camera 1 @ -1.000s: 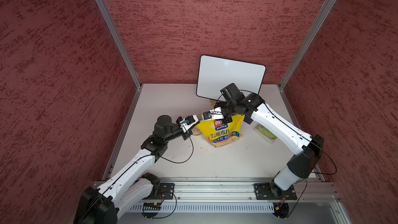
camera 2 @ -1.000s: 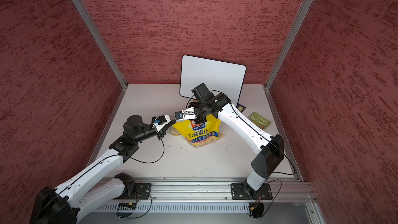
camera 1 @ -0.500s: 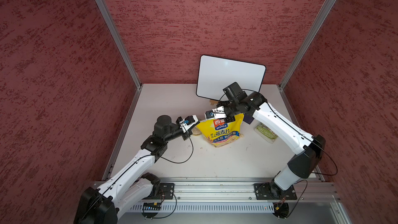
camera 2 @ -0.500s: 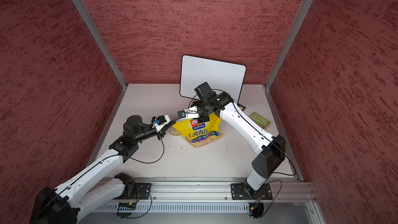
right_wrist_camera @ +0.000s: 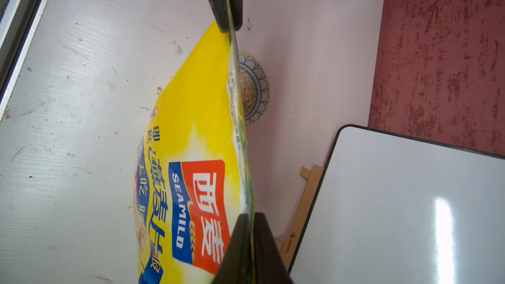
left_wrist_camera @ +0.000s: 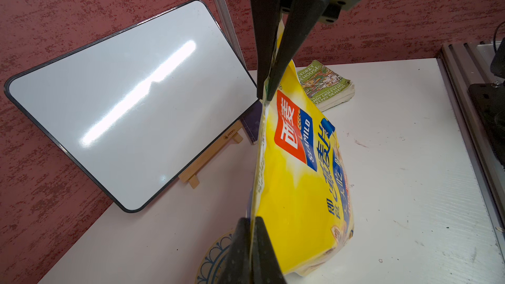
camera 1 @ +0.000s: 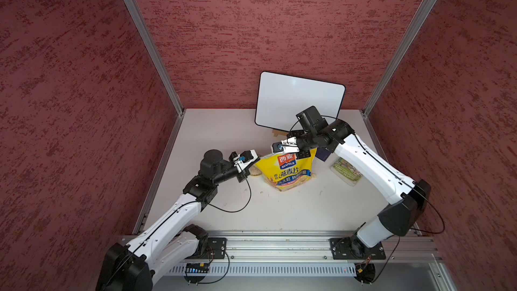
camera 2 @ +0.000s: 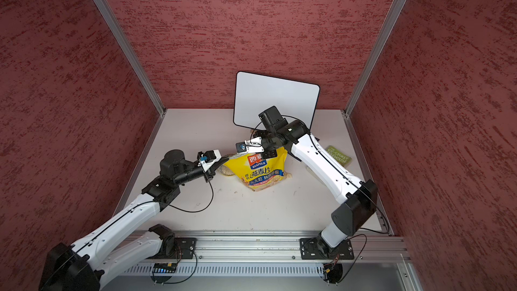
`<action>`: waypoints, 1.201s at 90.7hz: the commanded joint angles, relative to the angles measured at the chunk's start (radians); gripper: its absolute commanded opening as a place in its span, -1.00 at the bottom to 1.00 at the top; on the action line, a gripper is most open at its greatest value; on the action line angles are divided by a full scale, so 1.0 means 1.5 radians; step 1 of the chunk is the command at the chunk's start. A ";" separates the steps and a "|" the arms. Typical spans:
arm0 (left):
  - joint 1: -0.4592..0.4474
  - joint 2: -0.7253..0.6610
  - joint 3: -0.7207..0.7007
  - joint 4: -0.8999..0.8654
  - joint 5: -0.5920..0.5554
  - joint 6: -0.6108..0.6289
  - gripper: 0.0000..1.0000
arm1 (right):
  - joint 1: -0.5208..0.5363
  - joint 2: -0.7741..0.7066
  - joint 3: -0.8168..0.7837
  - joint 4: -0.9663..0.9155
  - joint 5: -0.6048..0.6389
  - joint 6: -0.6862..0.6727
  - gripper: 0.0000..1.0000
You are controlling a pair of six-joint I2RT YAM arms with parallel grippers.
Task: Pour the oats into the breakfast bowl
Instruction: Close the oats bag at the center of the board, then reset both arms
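Left gripper (left_wrist_camera: 252,218) and right gripper (right_wrist_camera: 247,215) jaws clench the top edge of the pouch (camera 1: 289,169) beside the part-filled breakfast bowl (right_wrist_camera: 261,88); a slipped grip could scatter oats (right_wrist_camera: 247,91) across the table (right_wrist_camera: 82,77).

the pouch (right_wrist_camera: 196,132) hides half of the breakfast bowl (right_wrist_camera: 263,88); oats (right_wrist_camera: 247,91) cover its middle; the right wrist view's edge cuts the pouch off.

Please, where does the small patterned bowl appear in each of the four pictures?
In both top views: the bowl, mostly hidden, beside the yellow pouch, under the left gripper.
Left wrist: only a slice of patterned rim, beside the pouch.
Right wrist: half the bowl, oats inside, behind the pouch's top edge.
Shared landmark: the whiteboard, in all four.
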 commanded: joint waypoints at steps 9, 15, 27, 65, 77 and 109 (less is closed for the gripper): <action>0.008 -0.010 -0.004 0.015 0.007 -0.006 -1.00 | -0.037 -0.025 -0.005 -0.001 0.024 -0.002 -1.00; 0.009 -0.011 -0.004 0.014 0.007 -0.005 -1.00 | -0.042 -0.026 -0.005 -0.003 0.022 -0.002 -1.00; 0.010 -0.012 -0.003 0.014 0.009 -0.005 -1.00 | -0.054 -0.033 -0.012 0.009 0.025 -0.001 -0.89; 0.011 -0.013 -0.001 0.015 0.012 -0.007 -1.00 | -0.082 -0.056 -0.028 0.032 0.025 0.006 -0.58; 0.011 -0.010 -0.001 0.021 0.010 -0.016 -0.63 | -0.091 -0.085 -0.039 0.067 -0.007 0.037 -0.04; 0.011 -0.049 -0.002 0.034 -0.009 -0.065 0.48 | -0.129 -0.187 -0.069 0.137 -0.104 0.151 0.90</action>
